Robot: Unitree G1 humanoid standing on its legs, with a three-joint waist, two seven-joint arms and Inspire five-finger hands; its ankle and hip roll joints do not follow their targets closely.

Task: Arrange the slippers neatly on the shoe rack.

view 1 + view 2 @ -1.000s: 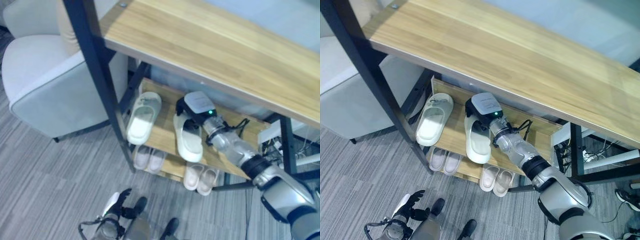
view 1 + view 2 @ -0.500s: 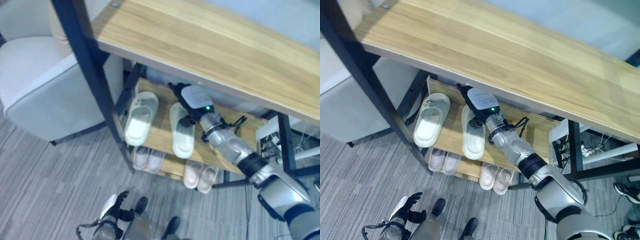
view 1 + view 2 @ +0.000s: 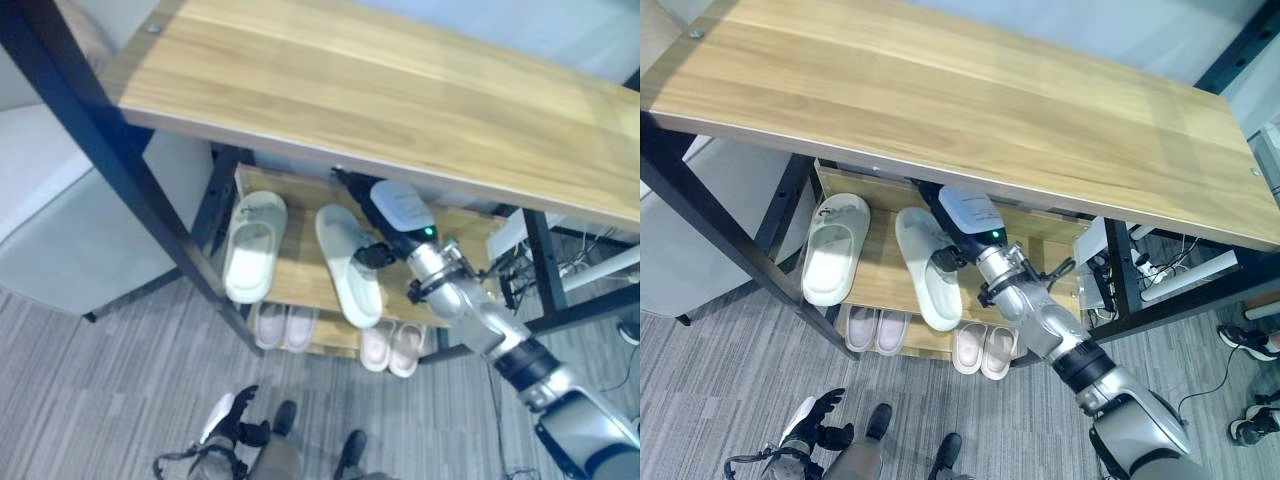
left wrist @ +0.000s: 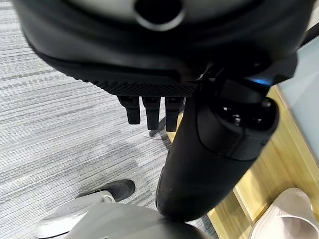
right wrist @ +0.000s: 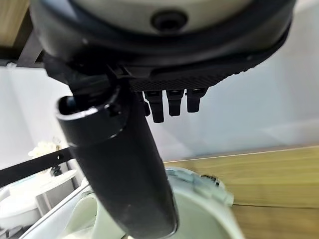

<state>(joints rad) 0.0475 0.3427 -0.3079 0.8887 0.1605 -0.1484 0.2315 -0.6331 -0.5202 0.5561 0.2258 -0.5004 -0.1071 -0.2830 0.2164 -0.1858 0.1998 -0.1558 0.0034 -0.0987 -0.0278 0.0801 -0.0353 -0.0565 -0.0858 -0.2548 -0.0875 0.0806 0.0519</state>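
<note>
Right hand (image 3: 962, 222) of mine is reached in under the tabletop (image 3: 970, 100) onto the shoe rack's middle shelf (image 3: 883, 275), against the toe end of the right slipper (image 3: 927, 266); in its wrist view the fingers (image 5: 172, 102) hang straight and the thumb lies over the slipper, gripping nothing. I can read no writing anywhere. Since a second ago the hand has slid from the slipper's middle toward the back of the shelf, and the slipper now lies angled, its heel swung out rightward. Left slipper (image 3: 830, 248) lies flat beside it, apart. Two small pairs (image 3: 876, 329) sit on the lower shelf. Left hand (image 3: 228, 417) hangs low over the carpet (image 3: 720, 380), fingers relaxed.
</note>
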